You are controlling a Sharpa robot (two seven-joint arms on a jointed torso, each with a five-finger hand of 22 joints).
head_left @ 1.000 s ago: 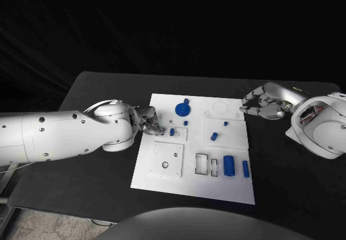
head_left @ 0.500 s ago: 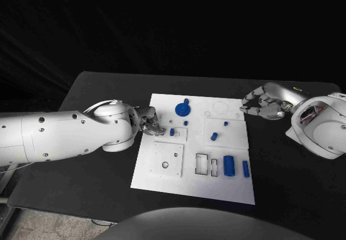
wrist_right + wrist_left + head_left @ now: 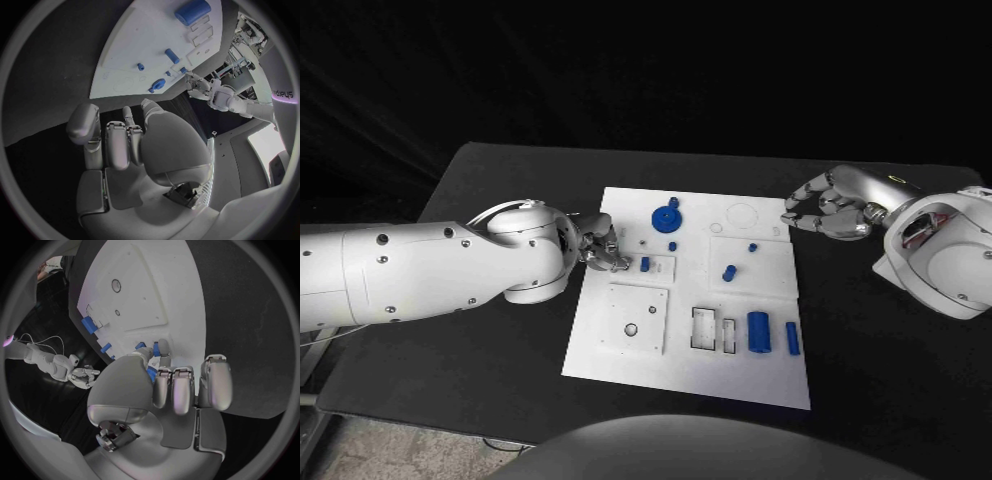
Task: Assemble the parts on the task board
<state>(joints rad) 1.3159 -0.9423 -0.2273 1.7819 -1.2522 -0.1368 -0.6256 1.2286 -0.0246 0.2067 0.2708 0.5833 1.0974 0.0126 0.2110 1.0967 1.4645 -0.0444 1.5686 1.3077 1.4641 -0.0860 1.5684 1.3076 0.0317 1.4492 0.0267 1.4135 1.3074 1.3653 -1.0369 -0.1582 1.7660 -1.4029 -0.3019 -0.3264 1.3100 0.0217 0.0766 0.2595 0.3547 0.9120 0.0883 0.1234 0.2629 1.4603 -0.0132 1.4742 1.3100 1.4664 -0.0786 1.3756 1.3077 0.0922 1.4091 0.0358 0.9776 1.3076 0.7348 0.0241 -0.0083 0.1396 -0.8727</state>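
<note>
White plate on a black desk (image 3: 488,390): from the head view the task board (image 3: 687,375) lies in the middle, carrying a blue gear (image 3: 666,217) near its far edge, small blue pegs (image 3: 728,271) mid-board and a thick blue cylinder (image 3: 759,331) with a slimmer one (image 3: 792,337) beside it near the front. The left hand (image 3: 599,246) sits at the board's left edge, mostly hidden behind its own bulky white arm; its fingertips meet at a small blue peg (image 3: 643,264), though the contact itself is too small to judge here. The right hand (image 3: 826,213) hovers off the board's far right corner, fingers curled inward around nothing.

From the left wrist view, the left hand (image 3: 164,390) shows more: thumb and forefinger close on a blue part (image 3: 152,374) above the board's surface, the other fingers lying side by side, folded. Much of the part is hidden by the fingers.

From the right wrist view, the right hand (image 3: 125,137) has its fingers pressed together, empty, apart from the board (image 3: 144,40).

Against the earlier frames, the left hand's fingertips have shifted very slightly; the right hand holds the same pose.
</note>
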